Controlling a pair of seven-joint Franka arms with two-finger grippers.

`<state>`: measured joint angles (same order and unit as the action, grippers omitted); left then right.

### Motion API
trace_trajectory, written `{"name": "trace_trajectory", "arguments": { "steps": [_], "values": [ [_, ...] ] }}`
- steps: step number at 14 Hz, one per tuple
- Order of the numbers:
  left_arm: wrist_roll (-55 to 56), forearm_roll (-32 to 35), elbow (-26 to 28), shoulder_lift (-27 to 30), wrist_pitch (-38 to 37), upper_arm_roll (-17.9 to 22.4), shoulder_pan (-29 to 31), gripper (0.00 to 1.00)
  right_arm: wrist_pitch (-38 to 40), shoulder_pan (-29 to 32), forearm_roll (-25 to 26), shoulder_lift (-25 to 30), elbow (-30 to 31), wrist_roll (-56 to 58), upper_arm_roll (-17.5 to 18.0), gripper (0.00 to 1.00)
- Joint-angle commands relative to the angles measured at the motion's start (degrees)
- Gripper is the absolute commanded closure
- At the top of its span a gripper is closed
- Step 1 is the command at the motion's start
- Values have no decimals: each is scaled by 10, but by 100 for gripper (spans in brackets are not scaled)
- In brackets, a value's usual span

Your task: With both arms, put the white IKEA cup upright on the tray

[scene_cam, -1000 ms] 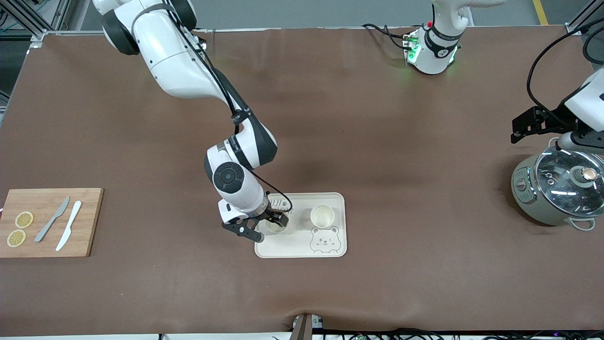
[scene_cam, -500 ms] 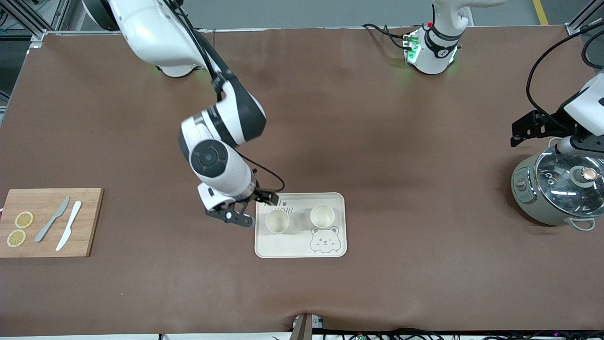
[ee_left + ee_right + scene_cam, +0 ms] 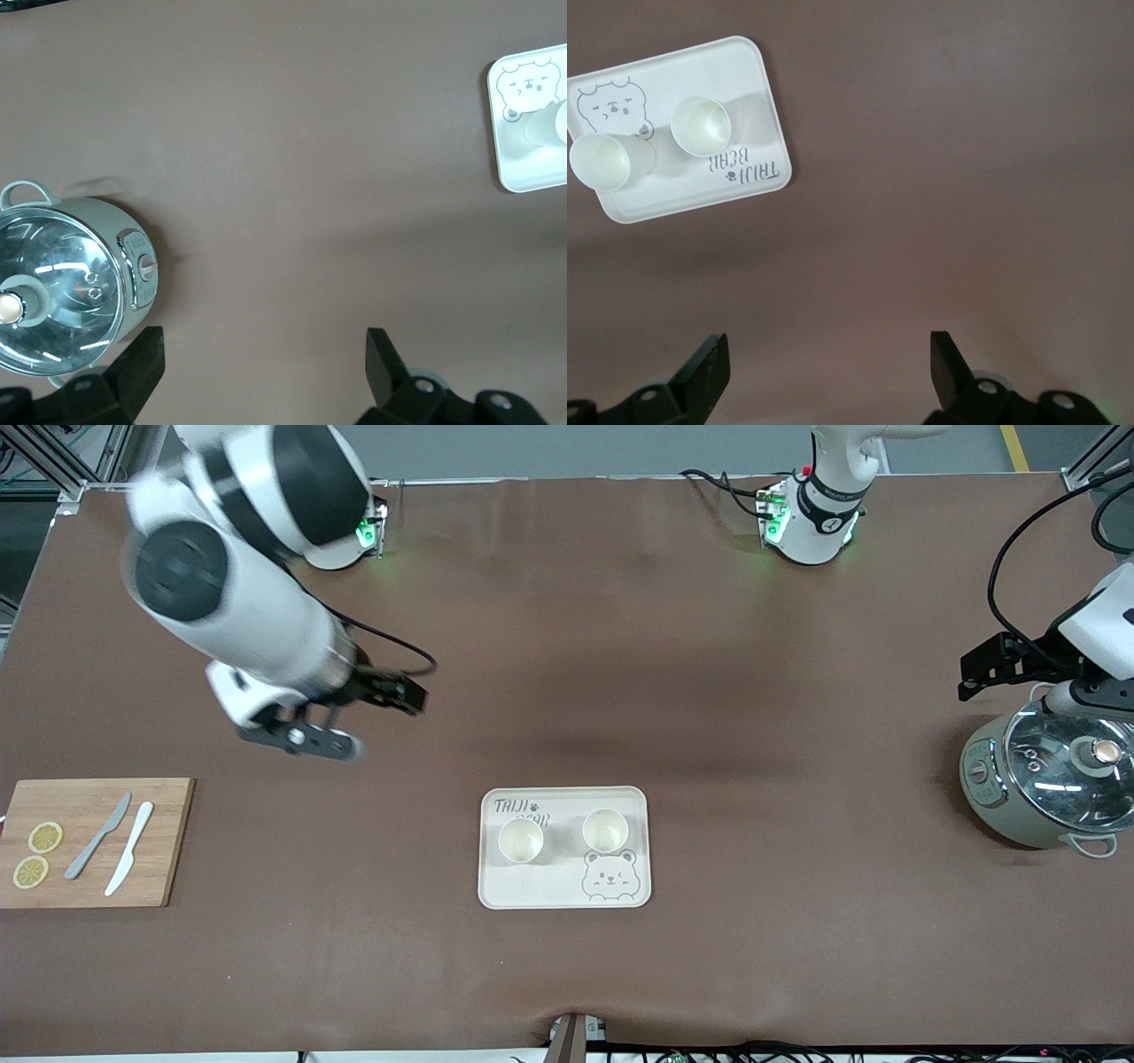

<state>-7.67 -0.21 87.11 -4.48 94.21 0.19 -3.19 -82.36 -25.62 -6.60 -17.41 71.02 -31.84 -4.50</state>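
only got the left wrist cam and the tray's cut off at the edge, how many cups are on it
observer: two. one cup stands upright by the lettering and the other cup stands upright by the bear face, both on the tray.
operator: wheres the right end effector
observer: the right end effector is open and empty, up over bare table toward the right arm's end.
operator: anything else down that end
observer: a cutting board with two knives and two lemon slices.
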Motion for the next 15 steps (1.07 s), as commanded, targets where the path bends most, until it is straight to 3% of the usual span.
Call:
{"name": "trace_trajectory", "arguments": {
  "steps": [1, 4, 8, 11, 15],
  "values": [
    [2, 3, -4, -3, 4, 0, -1, 0, -12, 55, 26, 127, 121, 103, 6, 0],
    [32, 6, -5, -8, 23, 0, -2, 0, -11, 147, 26, 173, 152, 237, 5, 0],
    [41, 10, -4, -8, 25, 0, 1, 0, -28, 251, 27, 166, 153, 350, 5, 0],
    [42, 10, -3, -8, 25, 0, 0, 0, -41, 262, 60, 157, 151, 363, 5, 0],
    [42, 10, -3, -10, 25, 0, 1, 0, -52, 258, 64, 155, 145, 363, 6, 0]
  ]
}}
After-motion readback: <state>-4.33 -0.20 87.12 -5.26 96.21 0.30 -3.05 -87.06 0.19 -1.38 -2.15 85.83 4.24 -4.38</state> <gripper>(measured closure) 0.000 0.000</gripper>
